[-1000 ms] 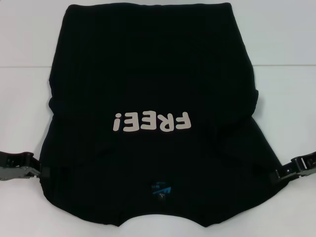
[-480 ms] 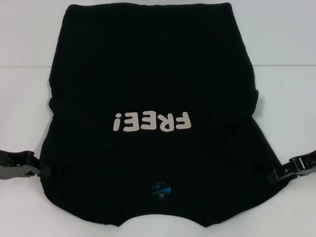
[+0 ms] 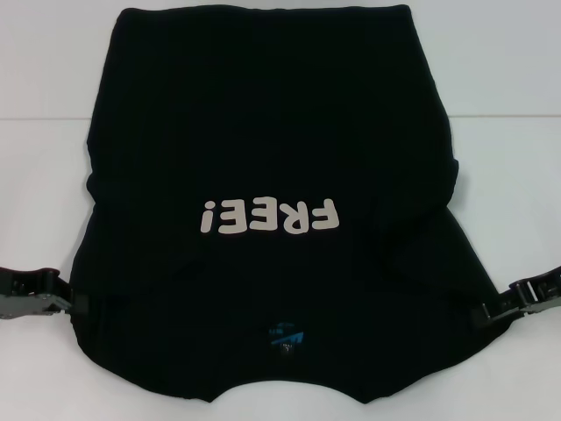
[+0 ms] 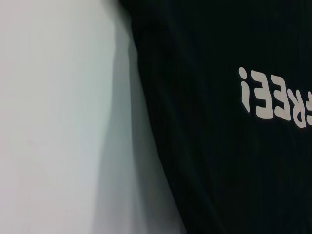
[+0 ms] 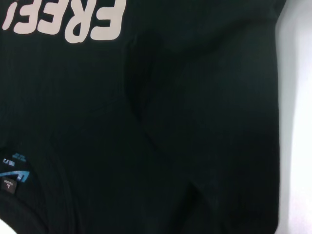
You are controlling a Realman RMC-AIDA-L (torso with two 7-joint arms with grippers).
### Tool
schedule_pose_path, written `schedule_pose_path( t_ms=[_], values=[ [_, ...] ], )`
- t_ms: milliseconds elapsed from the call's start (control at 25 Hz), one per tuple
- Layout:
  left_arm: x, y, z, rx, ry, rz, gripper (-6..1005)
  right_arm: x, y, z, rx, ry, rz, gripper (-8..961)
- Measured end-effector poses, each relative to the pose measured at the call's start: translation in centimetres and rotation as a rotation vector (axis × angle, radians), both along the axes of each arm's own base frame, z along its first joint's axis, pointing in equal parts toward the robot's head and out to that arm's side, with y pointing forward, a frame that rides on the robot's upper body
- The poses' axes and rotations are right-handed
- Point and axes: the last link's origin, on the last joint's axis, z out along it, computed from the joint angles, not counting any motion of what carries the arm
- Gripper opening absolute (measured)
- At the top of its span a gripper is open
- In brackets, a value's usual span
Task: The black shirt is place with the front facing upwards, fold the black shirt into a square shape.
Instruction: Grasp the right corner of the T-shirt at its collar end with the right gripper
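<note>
The black shirt [image 3: 263,149] lies front-up across the middle of the white bench [image 3: 500,79], collar at the near edge. The left gripper [image 3: 74,304] and right gripper [image 3: 485,312] reach in low from either side, each at a near shirt edge; whether the left gripper's fingers pinch cloth cannot be told. A blue neck label [image 3: 286,335] sits near the collar; farther off, white lettering [image 3: 268,216] reads "FREE!".

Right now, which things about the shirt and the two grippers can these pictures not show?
- Left gripper, head view: fingertips merge with the black shirt; grip unclear.
- Neck label, right wrist view: print too small.
</note>
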Motion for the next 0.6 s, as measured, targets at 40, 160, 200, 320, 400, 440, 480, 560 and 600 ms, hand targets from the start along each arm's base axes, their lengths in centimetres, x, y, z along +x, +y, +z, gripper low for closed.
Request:
schedule_pose_path(
  t_ms=[40,160,200,320,400,440,480,560,600],
  values=[
    [0.0,0.0,0.0,0.0,0.0,0.0,0,0.0,-0.01,-0.02,0.0,0.0,0.0,703],
    [0.03,0.03,0.01,0.0,0.0,-0.001,0,-0.01,-0.01,-0.04,-0.002,0.0,0.002,671],
    [0.04,0.04,0.01,0.001,0.0,-0.001,0,-0.03,0.0,-0.04,-0.002,-0.001,0.007,660],
    [0.07,0.07,0.02,0.002,-0.002,-0.002,0,-0.15,0.01,-0.17,-0.009,-0.006,0.027,628],
    [0.08,0.08,0.03,0.002,-0.002,-0.002,0,-0.19,0.03,-0.21,-0.012,-0.008,0.03,607],
    [0.08,0.08,0.04,0.002,-0.002,-0.002,0,-0.21,0.04,-0.2,-0.012,-0.009,0.03,596],
    [0.08,0.09,0.06,0.002,-0.001,-0.003,0,-0.25,0.07,-0.2,-0.011,-0.009,0.031,545],
    [0.06,0.12,0.14,0.004,-0.001,-0.003,0,-0.35,0.17,-0.18,-0.01,-0.009,0.032,444],
    [0.06,0.13,0.18,0.005,0.0,-0.003,0,-0.39,0.2,-0.18,-0.009,-0.009,0.031,394]
  ],
)
